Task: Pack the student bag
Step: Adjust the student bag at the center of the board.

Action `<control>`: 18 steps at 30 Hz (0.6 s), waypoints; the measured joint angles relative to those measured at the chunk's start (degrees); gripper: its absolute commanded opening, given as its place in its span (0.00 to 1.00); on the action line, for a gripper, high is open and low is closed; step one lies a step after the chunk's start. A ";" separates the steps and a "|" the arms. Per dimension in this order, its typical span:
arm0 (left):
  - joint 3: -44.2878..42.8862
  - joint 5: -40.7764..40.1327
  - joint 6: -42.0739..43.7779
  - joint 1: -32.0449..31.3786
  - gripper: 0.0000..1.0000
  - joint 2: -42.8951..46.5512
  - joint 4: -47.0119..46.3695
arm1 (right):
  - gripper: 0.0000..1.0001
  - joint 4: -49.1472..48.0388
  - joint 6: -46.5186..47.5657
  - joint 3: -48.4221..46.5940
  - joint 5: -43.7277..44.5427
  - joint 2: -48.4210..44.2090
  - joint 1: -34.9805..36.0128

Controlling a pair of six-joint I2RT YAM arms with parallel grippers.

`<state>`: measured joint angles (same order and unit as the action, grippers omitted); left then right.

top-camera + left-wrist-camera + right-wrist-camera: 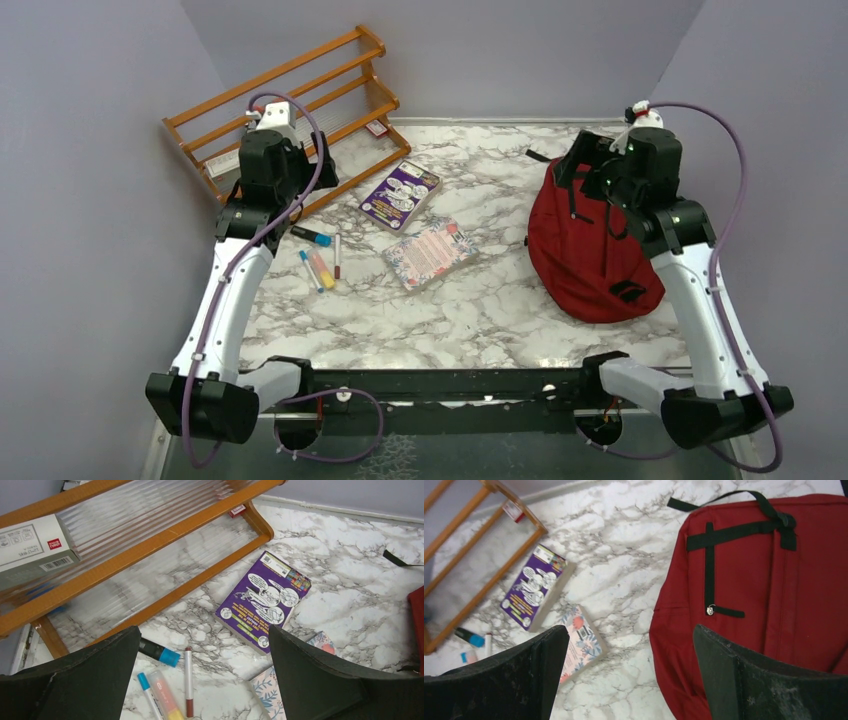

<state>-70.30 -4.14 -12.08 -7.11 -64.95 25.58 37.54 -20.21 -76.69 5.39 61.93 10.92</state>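
Left gripper and right gripper wide open, empty, above the bench; student bag beneath the right.

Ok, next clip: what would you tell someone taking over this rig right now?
Left gripper: open, empty, up near the wooden rack.
Right gripper: open, empty, above the student bag.
The student bag lies flat on the right of the table, straps up; no opening shows.
Purple book, floral book and pens lie loose on the table.
Done: nothing packed.
Left: likely books and pens into the bag.
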 measured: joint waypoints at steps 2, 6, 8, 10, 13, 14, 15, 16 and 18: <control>0.28 0.15 -0.44 -0.02 0.99 -1.07 -0.15 | 1.00 2.40 0.85 -1.86 -0.33 3.10 -0.02; 1.84 0.24 -0.96 -0.02 0.99 -2.58 -0.15 | 0.98 5.97 2.19 -3.48 -1.97 8.81 -0.02; 2.86 0.24 -1.09 -0.02 0.99 -3.39 -0.15 | 0.97 8.79 3.04 -4.68 -2.45 11.52 0.35; 3.69 0.24 -1.20 -0.02 0.99 -4.02 -0.22 | 0.97 11.41 4.22 -6.62 -1.55 14.73 1.86; 5.40 0.26 -1.22 -0.02 0.99 -4.52 -0.74 | 0.95 15.13 5.97 -8.31 3.91 19.26 7.76; 5.79 0.28 -1.22 -0.02 0.99 -4.63 -0.87 | 0.92 15.76 6.19 -8.33 4.96 21.22 11.17; 6.23 0.31 -1.25 -0.02 0.99 -4.79 -1.11 | 0.88 17.11 6.32 -8.48 7.19 23.02 14.51; 6.40 0.33 -1.27 -0.02 0.99 -4.90 -1.20 | 0.84 18.38 6.34 -8.52 9.33 24.81 17.33; 6.58 0.63 -1.38 -0.02 0.98 -5.25 -1.79 | 0.74 20.90 6.21 -8.52 13.25 28.26 22.12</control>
<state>-63.72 -3.51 -13.45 -7.14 -70.19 23.79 58.43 -14.00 -85.21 18.63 90.19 33.04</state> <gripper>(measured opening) 0.988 0.858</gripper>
